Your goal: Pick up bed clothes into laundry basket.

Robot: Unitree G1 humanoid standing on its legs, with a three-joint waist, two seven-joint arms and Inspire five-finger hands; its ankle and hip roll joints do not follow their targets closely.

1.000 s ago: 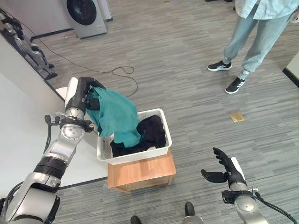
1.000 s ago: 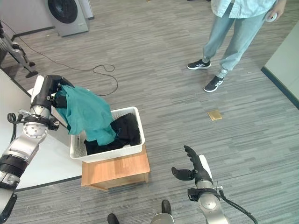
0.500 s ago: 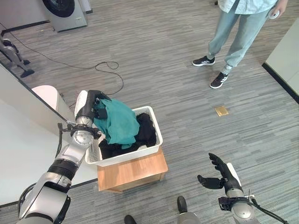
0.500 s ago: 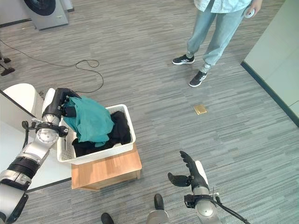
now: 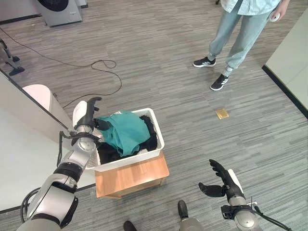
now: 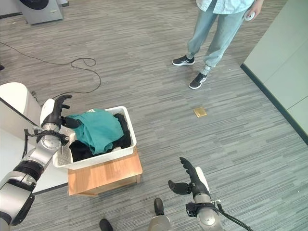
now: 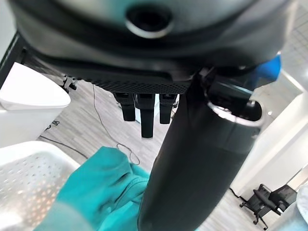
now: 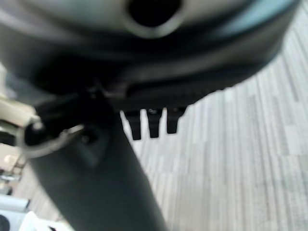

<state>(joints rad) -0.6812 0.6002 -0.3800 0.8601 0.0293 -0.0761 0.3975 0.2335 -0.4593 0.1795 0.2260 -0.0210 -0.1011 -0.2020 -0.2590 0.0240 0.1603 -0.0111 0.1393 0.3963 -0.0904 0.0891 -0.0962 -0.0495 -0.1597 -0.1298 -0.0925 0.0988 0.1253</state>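
At the left edge of the frame, a white partition borders the left hand, whose fingers are spread and straight at the rim of the white laundry basket. Lower left of centre, this basket sits on a wooden stand; a teal garment lies inside on dark clothes. At lower right the right hand hangs spread over the floor. A person stands upper right.

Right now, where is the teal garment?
In the eye views the teal garment lies in the white laundry basket on top of dark clothes, at the robot's left, beside the open left hand.
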